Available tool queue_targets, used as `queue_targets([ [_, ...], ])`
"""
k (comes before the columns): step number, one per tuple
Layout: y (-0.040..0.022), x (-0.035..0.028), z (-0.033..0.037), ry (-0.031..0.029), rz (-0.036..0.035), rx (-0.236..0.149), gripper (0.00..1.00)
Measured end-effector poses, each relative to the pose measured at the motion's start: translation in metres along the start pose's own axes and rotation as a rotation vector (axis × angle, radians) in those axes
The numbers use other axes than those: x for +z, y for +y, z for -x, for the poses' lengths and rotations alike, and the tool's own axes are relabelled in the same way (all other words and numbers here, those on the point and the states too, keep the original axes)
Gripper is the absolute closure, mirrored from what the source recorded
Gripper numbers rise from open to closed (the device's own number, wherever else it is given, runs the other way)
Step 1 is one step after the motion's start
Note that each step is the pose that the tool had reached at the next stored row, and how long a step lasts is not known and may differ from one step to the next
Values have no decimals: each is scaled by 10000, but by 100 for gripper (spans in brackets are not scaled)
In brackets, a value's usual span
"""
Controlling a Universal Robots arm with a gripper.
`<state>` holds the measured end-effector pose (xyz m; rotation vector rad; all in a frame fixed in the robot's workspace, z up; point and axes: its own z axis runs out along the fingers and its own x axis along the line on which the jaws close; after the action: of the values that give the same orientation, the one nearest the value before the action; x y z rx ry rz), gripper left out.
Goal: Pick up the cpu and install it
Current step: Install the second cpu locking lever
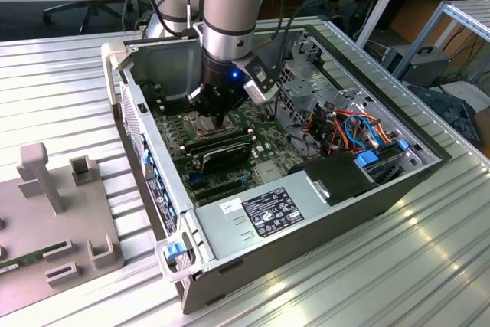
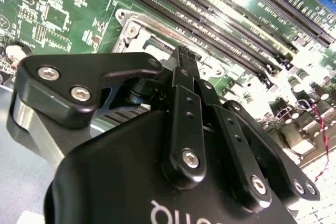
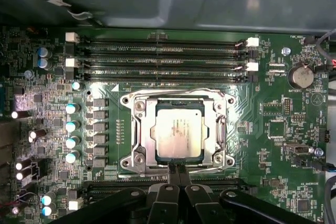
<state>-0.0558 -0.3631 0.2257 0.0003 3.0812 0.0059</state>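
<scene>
now, from my remote seat:
gripper [image 3: 177, 170]: fingers pressed together, empty, low over my board.
cpu [image 3: 177, 131]: just beyond the tips, lying flat in the socket frame [image 3: 137, 129].
step: placement looks done to me; seating unconfirmed.
memory slots [image 3: 163, 59]: beyond the frame, well apart from my fingers.

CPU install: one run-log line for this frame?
gripper: shut, empty | cpu: seated in socket frame | gripper at frame edge
</scene>
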Motion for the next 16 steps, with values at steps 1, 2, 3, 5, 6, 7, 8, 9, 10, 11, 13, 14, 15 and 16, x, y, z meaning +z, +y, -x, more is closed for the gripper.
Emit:
queue_targets([
  [1,15,0,0,0,0,1,89],
  [2,47,0,0,0,0,1,89],
  [3,94,0,0,1,0,0,89],
  [5,151,1,0,0,0,1,89],
  [6,172,2,0,0,1,0,89],
  [7,210,1,0,1,-1,0,89],
  [8,270,2,0,0,0,0,89],
  [9,280,2,0,1,0,0,89],
  [10,280,2,0,1,0,-1,89],
  [11,280,2,2,0,0,-2,89],
  [13,281,4,25,1,0,0,89],
  [14,281,5,37,0,1,1,89],
  [15,280,5,43,0,1,1,89],
  [16,280,5,44,0,1,1,89],
])
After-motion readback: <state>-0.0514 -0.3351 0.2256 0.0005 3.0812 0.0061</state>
